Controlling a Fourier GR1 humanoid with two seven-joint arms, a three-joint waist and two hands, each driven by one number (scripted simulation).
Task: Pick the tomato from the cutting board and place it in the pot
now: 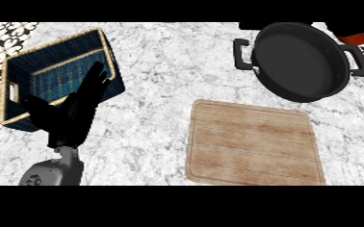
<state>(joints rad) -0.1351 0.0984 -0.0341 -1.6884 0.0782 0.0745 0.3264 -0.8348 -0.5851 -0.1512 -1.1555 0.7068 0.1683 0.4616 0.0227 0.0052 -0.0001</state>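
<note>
Pot (298, 60) behind cutting board (250, 144); basket (57, 74) far left.

- You see the wooden cutting board (250, 144) lying flat, its top bare.
- You see the black two-handled pot (302, 60) upright beyond it, nothing inside.

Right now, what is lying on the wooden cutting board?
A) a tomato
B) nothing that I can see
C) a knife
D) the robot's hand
B: the cutting board shows only bare wood, the left hand rests open over by the basket, and the pot looks empty too.
</note>
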